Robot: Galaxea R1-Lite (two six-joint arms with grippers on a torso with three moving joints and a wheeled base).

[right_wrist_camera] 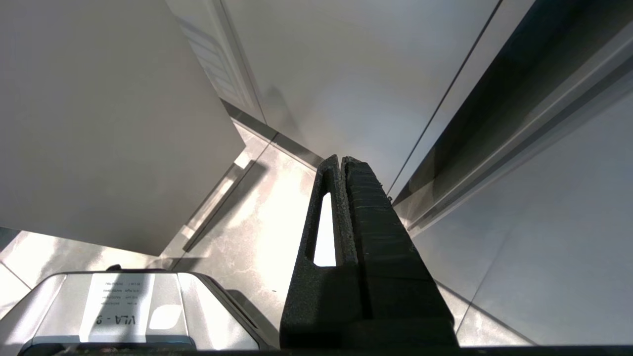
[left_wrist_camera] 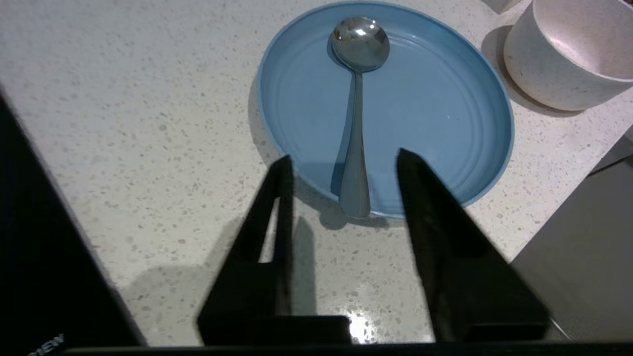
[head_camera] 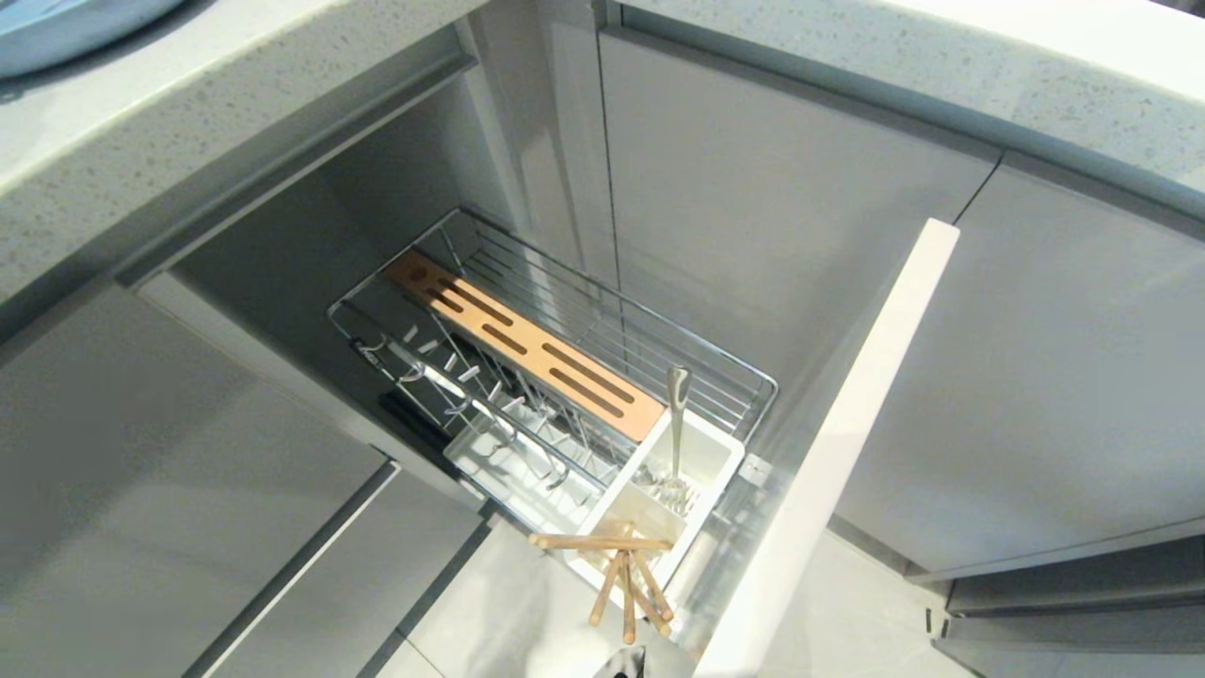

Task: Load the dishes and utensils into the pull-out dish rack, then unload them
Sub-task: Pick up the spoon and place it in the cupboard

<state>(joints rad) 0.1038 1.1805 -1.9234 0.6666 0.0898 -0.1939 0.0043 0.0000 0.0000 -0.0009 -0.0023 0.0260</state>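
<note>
The pull-out dish rack [head_camera: 555, 367] is standing open, its white caddy [head_camera: 659, 490] holding a silver utensil [head_camera: 676, 414] upright and chopsticks [head_camera: 626, 574] sticking out. On the counter [left_wrist_camera: 148, 123], a spoon [left_wrist_camera: 357, 113] is lying in the blue plate [left_wrist_camera: 445, 123] beside the cream bowl [left_wrist_camera: 568, 59]. The left gripper [left_wrist_camera: 346, 163] is hovering part-open and empty over the spoon handle; the right gripper [right_wrist_camera: 341, 163] is hanging closed, empty, by the cabinets.

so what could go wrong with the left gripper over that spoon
1. The spoon lies flat on the plate; the open left gripper straddles its handle and could nudge it aside rather than grip it.
2. The fingers could press on the plate's rim and tip or shift it.
3. The bowl sits close by and could be bumped.
</note>
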